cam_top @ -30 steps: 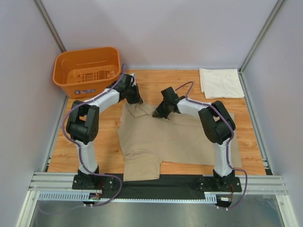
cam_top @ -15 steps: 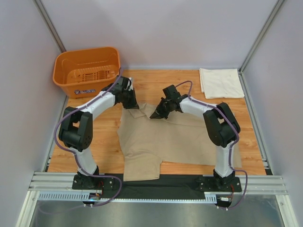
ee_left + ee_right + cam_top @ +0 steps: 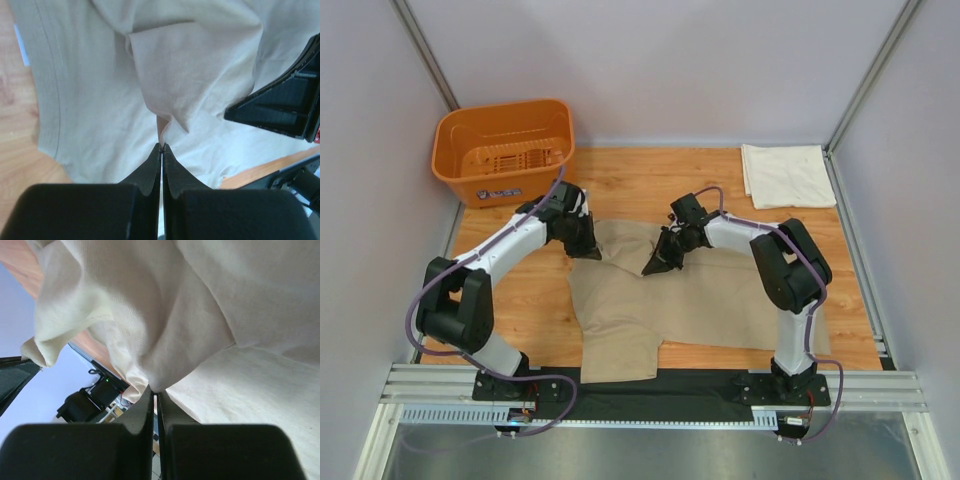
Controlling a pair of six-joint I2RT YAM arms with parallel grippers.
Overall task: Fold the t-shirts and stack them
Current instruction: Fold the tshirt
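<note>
The left tool [image 3: 161,146] is pinched shut on a raised peak of tan cloth, with fabric caught between its meeting tips. The right tool [image 3: 152,390] is likewise clamped on a bunched fold of the same cloth. In the overhead view both sit just below the middle of the frame, near each other, each holding the upper edge of the tan t-shirt [image 3: 700,300], which lies spread across the centre and lower part of the worktop [image 3: 640,175]. The cream t-shirt [image 3: 785,175] lies as a folded square in the upper right, well apart from the arms, and an orange basket [image 3: 505,150] stands at the upper left. I judge the step in hand to be a fold of the tan t-shirt, with stacking not yet begun. The next move calls for both tools to carry the held edge toward the bottom of the frame, level with each other, so the cloth lays flat rather than twisting.
</note>
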